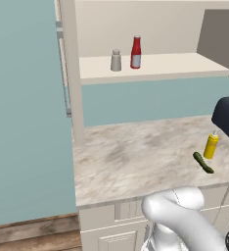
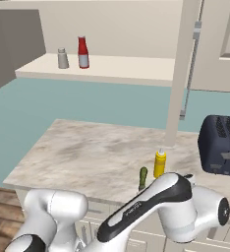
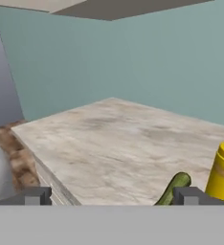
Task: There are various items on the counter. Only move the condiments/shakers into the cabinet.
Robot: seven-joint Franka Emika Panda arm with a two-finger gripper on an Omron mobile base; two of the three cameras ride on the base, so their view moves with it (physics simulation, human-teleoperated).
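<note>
Two of the three condiments already stand on the cabinet's cream shelf [image 1: 185,66]: a short grey shaker [image 1: 116,61] and, just beside it, a small red bottle [image 1: 135,52] with a red cap and white label. One remains on the marbled stone worktop [image 1: 136,157]: a yellow squeeze bottle [image 1: 211,145], upright near the front edge, with a dark green vegetable [image 1: 203,163] lying close beside it. A dark toaster [image 2: 220,145] sits nearby.

The squeeze bottle is slim and cylindrical, bright yellow, with a pointed pale nozzle on top. It looks like light, soft plastic that would give under pressure and tip easily if nudged. A hold across the middle of its body, below the nozzle, seems safest, with only gentle pressure.

The hand [image 3: 109,196] is low at the worktop's front edge, fingers spread fully wide and holding nothing. In the hand view the bottle sits past the right fingertip, the vegetable just inside it, so the vegetable could get caught.
</note>
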